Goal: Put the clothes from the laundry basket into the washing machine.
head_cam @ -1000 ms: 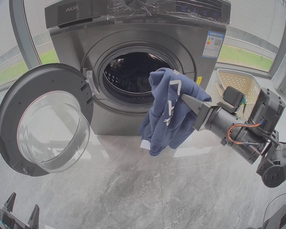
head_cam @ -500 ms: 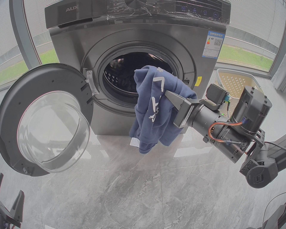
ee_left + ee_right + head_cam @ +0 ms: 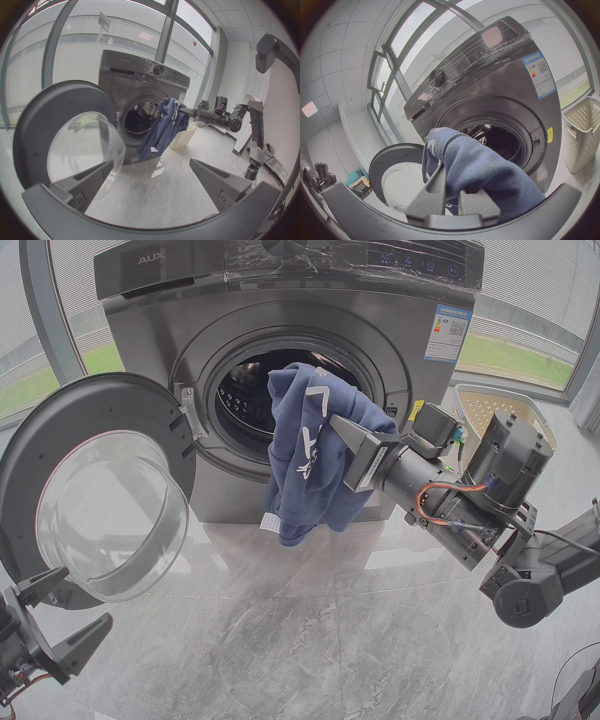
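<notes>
One grey metal washing machine (image 3: 287, 309) stands on a glossy, grey, marble-patterned floor (image 3: 281, 627). Its one round door (image 3: 94, 490), dark-rimmed with a clear domed window, is swung fully open to the robot's left, and the dark perforated drum (image 3: 262, 402) shows through the round opening.

One navy garment (image 3: 312, 452) of soft, thick cloth with white markings and a small white tag (image 3: 270, 522) hangs bunched just in front of the opening, clear of the floor. The right jaws are pinched tight on its upper folds, at the end of the right arm (image 3: 437, 490).

One cream plastic laundry basket (image 3: 500, 410) with hole-patterned walls sits on the floor just right of the machine.

The left jaws, two black wedge-shaped fingers, are spread wide with nothing between them, low beside the door.
</notes>
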Robot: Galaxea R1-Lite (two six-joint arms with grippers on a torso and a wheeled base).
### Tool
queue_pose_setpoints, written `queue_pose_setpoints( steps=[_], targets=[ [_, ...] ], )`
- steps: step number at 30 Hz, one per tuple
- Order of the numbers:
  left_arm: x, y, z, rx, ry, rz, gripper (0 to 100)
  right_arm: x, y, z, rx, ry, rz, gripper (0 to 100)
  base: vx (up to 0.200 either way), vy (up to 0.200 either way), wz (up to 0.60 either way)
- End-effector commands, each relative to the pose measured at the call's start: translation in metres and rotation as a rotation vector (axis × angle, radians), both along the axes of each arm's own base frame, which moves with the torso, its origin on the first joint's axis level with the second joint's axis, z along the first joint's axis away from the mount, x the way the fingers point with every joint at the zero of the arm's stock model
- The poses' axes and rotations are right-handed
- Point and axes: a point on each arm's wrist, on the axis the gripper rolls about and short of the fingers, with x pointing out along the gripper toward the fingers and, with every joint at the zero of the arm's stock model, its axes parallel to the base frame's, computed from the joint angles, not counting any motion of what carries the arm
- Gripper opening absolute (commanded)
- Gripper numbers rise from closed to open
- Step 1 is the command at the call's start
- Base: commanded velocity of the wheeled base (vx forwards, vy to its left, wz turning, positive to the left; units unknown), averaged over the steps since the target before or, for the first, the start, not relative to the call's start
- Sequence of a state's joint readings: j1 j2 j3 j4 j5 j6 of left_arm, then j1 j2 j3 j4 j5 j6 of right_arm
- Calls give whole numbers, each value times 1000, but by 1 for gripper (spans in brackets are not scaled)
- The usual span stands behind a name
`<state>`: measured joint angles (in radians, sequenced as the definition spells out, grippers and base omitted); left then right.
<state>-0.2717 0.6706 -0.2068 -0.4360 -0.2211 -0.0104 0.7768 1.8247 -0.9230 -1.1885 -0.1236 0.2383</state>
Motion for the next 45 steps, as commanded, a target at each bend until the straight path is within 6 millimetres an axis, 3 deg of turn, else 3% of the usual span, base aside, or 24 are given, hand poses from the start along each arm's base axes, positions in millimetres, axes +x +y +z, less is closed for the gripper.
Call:
queue_pose_setpoints(
  steps=[1,22,35,45],
  targets=[
    [61,-36,-8,49,140,-164,100,14,10,-7,-2,0,-6,0,0,0,0],
    [154,-94,-35,84,303,-315,100,15,9,-12,-24,30,-19,0,0,0,0],
    [185,-111,-52,73,299,-317,100,12,12,-12,-24,30,-8,0,0,0,0],
    [217,-138,-60,-9,286,-332,100,11,11,-12,-23,31,-8,0,0,0,0]
  ],
)
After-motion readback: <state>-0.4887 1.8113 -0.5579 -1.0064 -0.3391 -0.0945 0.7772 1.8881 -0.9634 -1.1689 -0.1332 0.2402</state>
